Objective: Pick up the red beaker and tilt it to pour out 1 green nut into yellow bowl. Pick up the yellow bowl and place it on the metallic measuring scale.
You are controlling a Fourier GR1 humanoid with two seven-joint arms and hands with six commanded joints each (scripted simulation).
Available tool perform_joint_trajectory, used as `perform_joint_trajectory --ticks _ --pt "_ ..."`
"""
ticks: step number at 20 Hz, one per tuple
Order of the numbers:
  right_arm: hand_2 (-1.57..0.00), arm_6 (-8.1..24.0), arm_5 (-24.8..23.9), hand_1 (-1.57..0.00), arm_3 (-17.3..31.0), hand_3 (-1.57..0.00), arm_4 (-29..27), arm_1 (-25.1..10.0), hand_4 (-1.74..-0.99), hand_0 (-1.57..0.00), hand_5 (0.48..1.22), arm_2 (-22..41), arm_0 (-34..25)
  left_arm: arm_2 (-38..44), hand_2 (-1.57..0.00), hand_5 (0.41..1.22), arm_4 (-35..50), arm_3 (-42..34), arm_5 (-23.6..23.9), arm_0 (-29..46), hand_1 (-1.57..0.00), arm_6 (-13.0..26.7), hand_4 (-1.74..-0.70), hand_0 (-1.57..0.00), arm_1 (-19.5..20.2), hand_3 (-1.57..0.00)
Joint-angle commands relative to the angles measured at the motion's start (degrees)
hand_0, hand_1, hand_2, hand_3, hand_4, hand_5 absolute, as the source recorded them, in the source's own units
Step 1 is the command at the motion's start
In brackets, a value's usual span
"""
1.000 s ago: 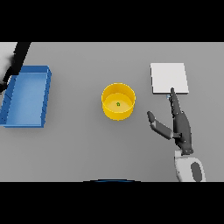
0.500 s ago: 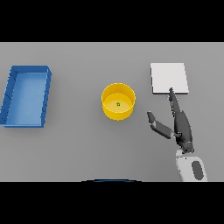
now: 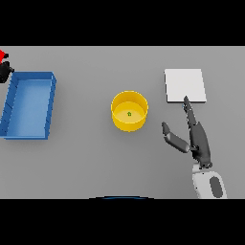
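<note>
The yellow bowl [image 3: 127,125] stands at the table's middle with one green nut [image 3: 129,114] lying inside it. At the back right lies the metallic measuring scale [image 3: 185,84], a flat pale square. My right hand [image 3: 198,139] rests open to the right of the bowl, its straight fingers pointing at the scale's near edge and its thumb spread toward the bowl. At the far left edge a sliver of the red beaker [image 3: 2,55] shows, and my left hand [image 3: 5,71] is shut on it; most of both is cut off.
A blue rectangular tray [image 3: 50,110] sits on the left side of the table, just right of the left hand. Grey tabletop lies between the tray, the bowl and the scale.
The left arm left the view over the blue tray, then came back at the far left edge with the red beaker. The right hand, bowl and nut have stayed put.
</note>
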Motion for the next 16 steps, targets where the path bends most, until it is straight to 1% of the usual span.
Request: perform_joint_trajectory --ticks 1,3,5,6,7,8,9,10,11,12,13,14,15,16 --pt "0.0 0.2 -0.22 0.0 0.19 0.0 0.71 -0.17 -1.214 0.0 0.664 0.2 0.03 -0.64 -1.57 1.221 0.07 -0.92 1.55 1.21 -1.57 1.06 -1.74 -1.57 -0.59 -1.47" --pt "0.0 -0.97 0.11 0.0 0.82 0.0 0.53 -0.1 -1.217 0.0 0.666 0.34 0.36 -1.46 -1.57 1.221 0.62 -3.25 3.35 3.54 -1.57 1.8 -1.74 -1.57 -0.38 -1.51" --pt "0.0 -0.65 0.0 0.0 0.21 0.0 0.73 -0.39 -1.214 0.0 0.666 0.29 0.04 -1.94 -1.57 1.166 1.31 -3.82 4.23 4.71 -1.57 2.7 -1.74 -1.57 0.0 -1.53" --pt "0.0 -0.23 -0.1 0.0 0.06 0.0 0.82 -0.63 -1.207 0.0 0.665 0.13 0.04 -2.42 -1.57 1.117 1.35 -3.87 4.8 4.9 -1.57 2.91 -1.74 -1.57 0.09 -1.54" --pt "0.0 0.58 -0.09 0.0 0.21 0.0 0.78 -0.39 -1.203 0.0 0.663 0.2 -0.3 -3.07 -1.57 1.039 1.66 -4.2 5.4 5.4 -1.57 3.16 -1.74 -1.57 -0.04 -1.55" --pt "0.0 -0.17 0.12 0.0 0.49 0.0 0.26 -0.66 -1.205 0.0 0.664 -0.2 0.07 -3.94 -1.57 0.967 1.54 -4.24 5.41 5.43 -1.57 4.28 -1.74 -1.57 0.28 -1.55" --pt "0.0 -1.15 0.15 0.0 0.39 0.0 0.38 -0.79 -1.202 0.0 0.667 -0.1 0.41 -4.93 -1.57 0.908 1.37 -5.22 4.85 5.93 -1.57 4.22 -1.67 -1.57 1.08 -1.55" --pt "0.0 -0.81 -0.18 0.0 0.03 0.0 0.82 -0.25 -1.197 0.0 0.664 0.37 0.64 -5.73 -1.57 0.865 1.2 -5.95 2.59 5.97 -1.57 5.41 -1.53 -1.57 1.72 -1.5" --pt "0.0 -0.69 -0.03 0.0 -0.2 0.0 0.66 -0.14 -1.192 0.0 0.663 0.46 1.07 -5.72 -1.43 0.83 2.28 -6.97 -0.22 6.63 -1.45 4.71 -1.37 -1.56 2.22 -1.36" --pt "0.0 -0.62 0.19 0.0 -0.08 0.0 0.18 -0.09 -1.188 0.0 0.663 0.28 0.83 -5.65 -1.19 0.803 4.05 -8.38 -2.83 6.93 -1.18 4.28 -1.23 -1.46 2.69 -1.13" --pt "0.0 -1.05 -0.09 0.0 -0.87 0.0 0.33 -0.33 -1.187 0.0 0.664 0.18 1.1 -5.31 -0.96 0.778 5.78 -9.03 -5.15 8.04 -0.94 4.06 -1.12 -1.17 3.58 -0.9" --pt "0.0 -1.39 -0.21 0.0 -0.15 0.0 0.52 -0.25 -1.185 0.0 0.665 0.22 1.25 -5.53 -0.77 0.758 6.61 -10.38 -7.24 8.21 -0.76 4.66 -1.03 -0.93 4.47 -0.72" --pt "0.0 -0.82 -0.72 0.0 -0.21 0.0 1.1 -0.04 -1.181 0.0 0.665 0.38 1.03 -5.54 -0.61 0.74 7.21 -11.11 -8.65 8.07 -0.6 4.52 -0.97 -0.75 5.03 -0.58" --pt "0.0 -0.82 -0.63 0.0 -0.18 0.0 1.28 -0.01 -1.182 0.0 0.667 0.59 1.09 -5.66 -0.49 0.723 7.63 -10.98 -10.01 7.77 -0.48 4.62 -0.92 -0.6 5.18 -0.46"
